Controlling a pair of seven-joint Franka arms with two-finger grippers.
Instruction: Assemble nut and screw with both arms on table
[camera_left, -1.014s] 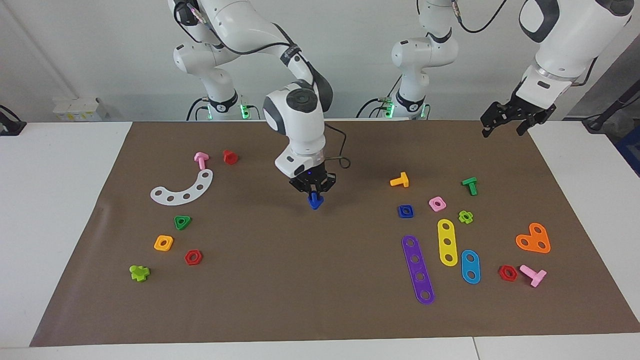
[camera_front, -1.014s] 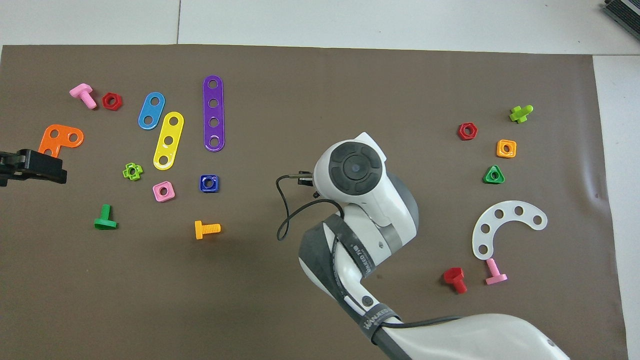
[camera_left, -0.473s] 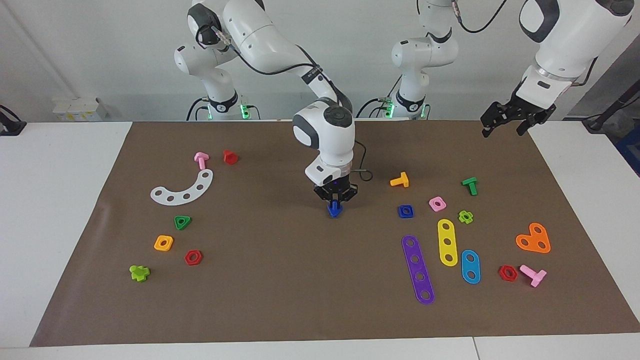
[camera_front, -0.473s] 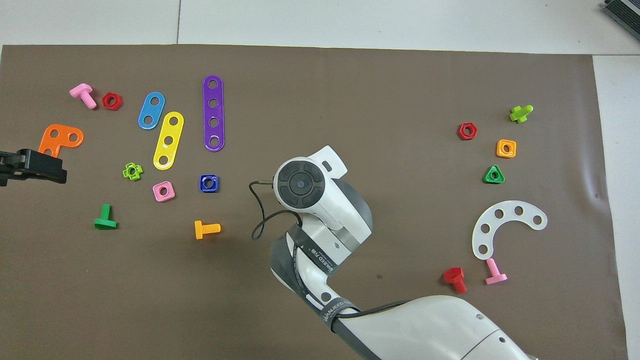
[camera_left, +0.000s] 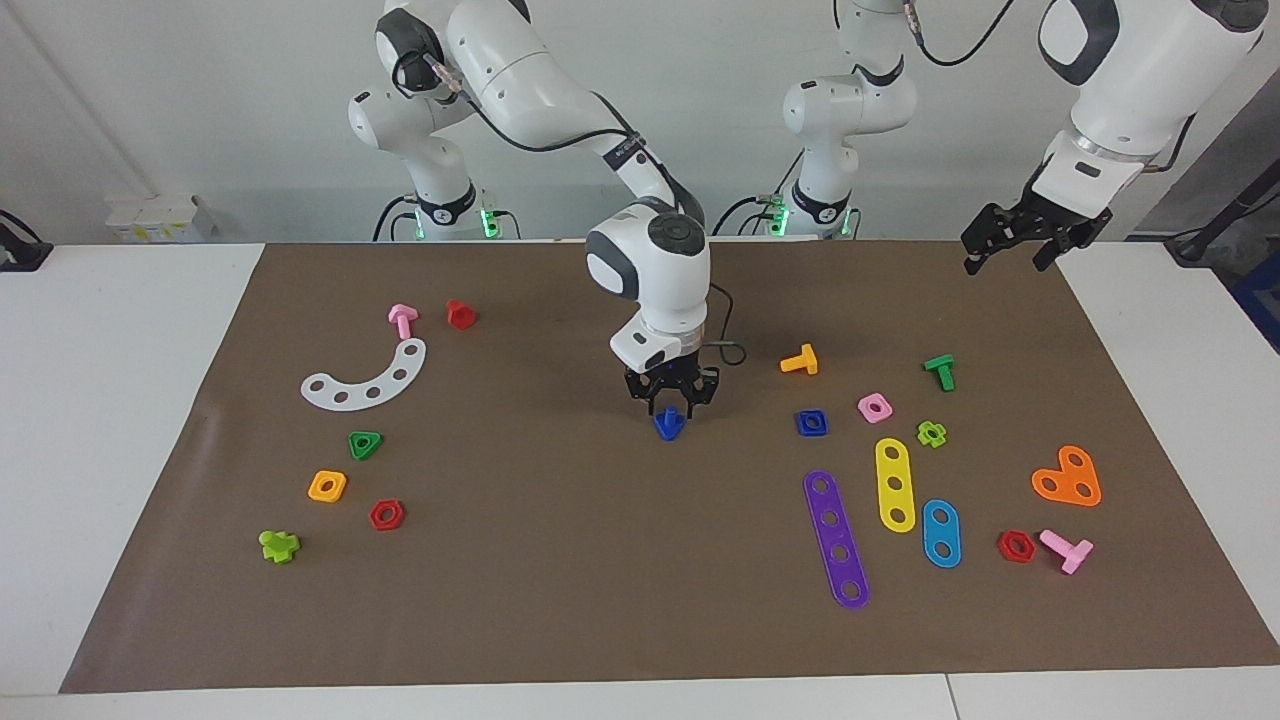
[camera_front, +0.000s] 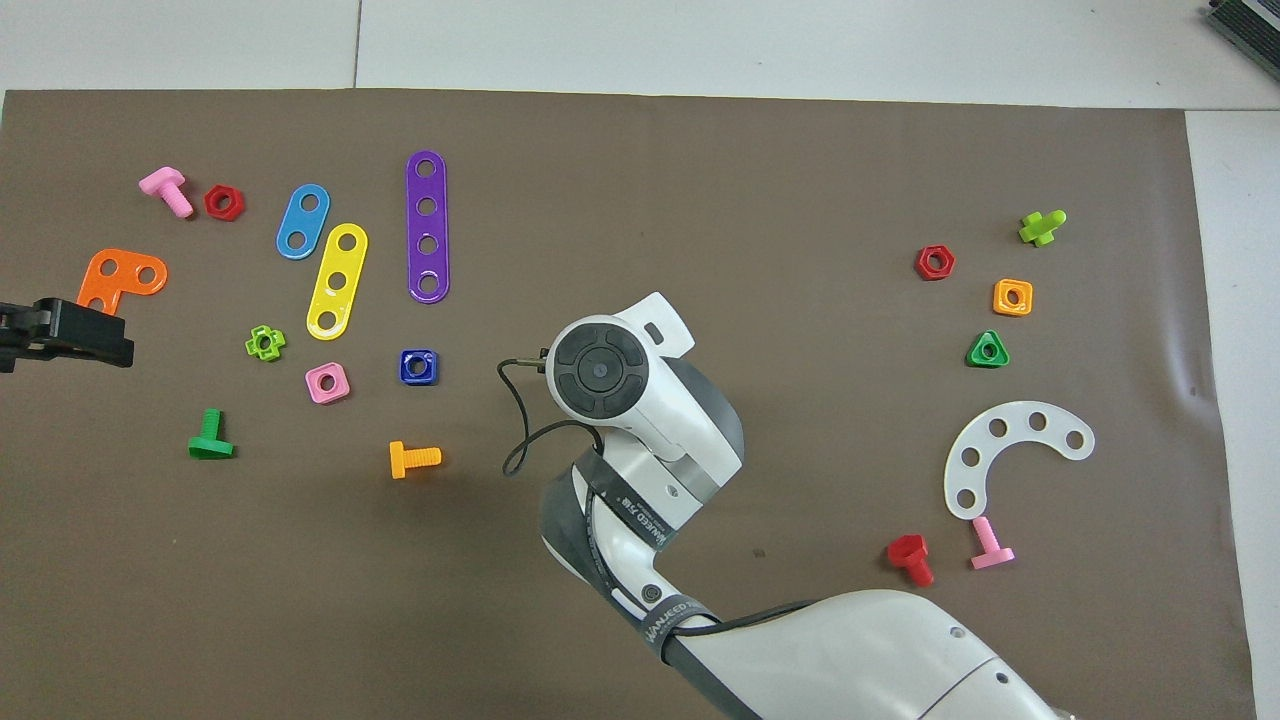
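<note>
The dark blue screw (camera_left: 669, 425) rests on the brown sheet of the table (camera_left: 560, 560) near its middle. My right gripper (camera_left: 672, 408) hangs straight over it, fingers parted on either side of its top and no longer pinching it. In the overhead view the right arm's wrist hides the screw. The dark blue square nut (camera_left: 811, 423) (camera_front: 418, 367) lies flat on the sheet beside the screw, toward the left arm's end. My left gripper (camera_left: 1020, 238) (camera_front: 65, 335) waits open and empty in the air over the sheet's edge at that end.
Around the nut lie a pink square nut (camera_left: 874, 407), an orange bolt (camera_left: 800, 361), a green bolt (camera_left: 940, 371) and purple (camera_left: 836, 540), yellow and blue strips. At the right arm's end lie a white curved strip (camera_left: 366, 378), a green triangular nut (camera_left: 365, 444) and several more small parts.
The right arm carried the screw toward the left arm's end. Its fingers, shut on the screw before, have now parted. The left arm has not moved.
</note>
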